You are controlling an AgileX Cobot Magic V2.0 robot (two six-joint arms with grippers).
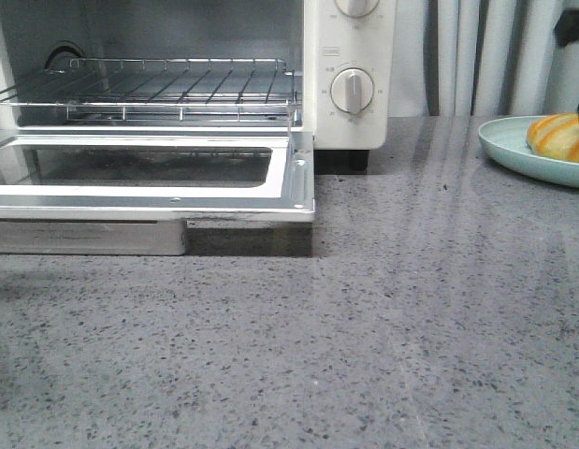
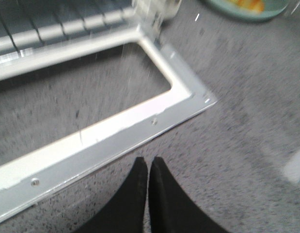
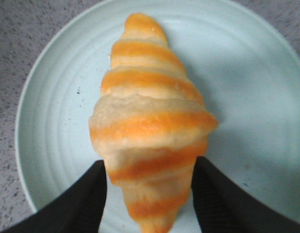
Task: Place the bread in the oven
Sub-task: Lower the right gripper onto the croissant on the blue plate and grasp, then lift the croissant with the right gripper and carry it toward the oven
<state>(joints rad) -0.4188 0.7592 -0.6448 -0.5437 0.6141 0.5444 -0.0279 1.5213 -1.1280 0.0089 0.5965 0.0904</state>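
The bread (image 3: pixel 150 116), a golden-orange croissant with cream stripes, lies on a pale green plate (image 3: pixel 251 87); both also show at the right edge of the front view, bread (image 1: pixel 558 137) on plate (image 1: pixel 513 150). My right gripper (image 3: pixel 149 167) has its fingers open over both sides of the bread's tapered end, not yet gripping it on the plate. The cream-white oven (image 1: pixel 350 70) stands at the back left with its glass door (image 1: pixel 177 201) folded down flat and the wire rack (image 1: pixel 177 89) showing. My left gripper (image 2: pixel 148 162) is shut and empty over the counter, just in front of the door's edge (image 2: pixel 140 131).
The grey speckled counter (image 1: pixel 411 318) stretches between the oven and the plate. The open door overhangs the counter at the front left. Round dials (image 1: pixel 352 91) are on the oven's right panel. Pale curtains hang behind the plate.
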